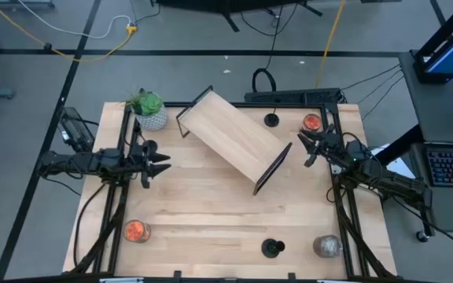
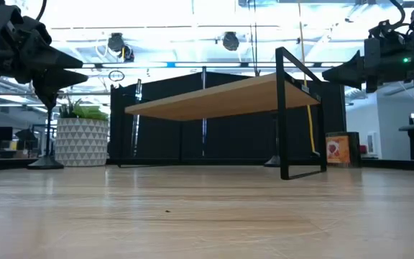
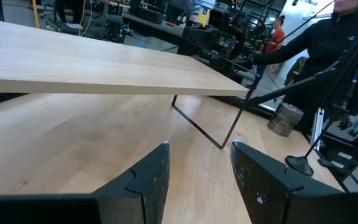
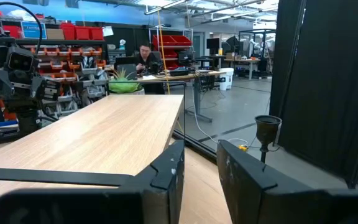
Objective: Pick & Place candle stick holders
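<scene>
Even, bright overhead light on the table (image 1: 234, 212) in the high view, w/ only soft shadows under the wooden shelf (image 1: 233, 135). Low view is strongly backlit: ceiling lights (image 2: 192, 11) blow out to white glare, arms & shelf frame go near-silhouette. Wrist views: near fingers (image 3: 148, 180) look soft, background sharper.

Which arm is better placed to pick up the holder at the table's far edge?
The right arm, probably. Its end effector hovers open and empty close to that holder. The left end effector, also open and empty, sits beyond the riser.
</scene>
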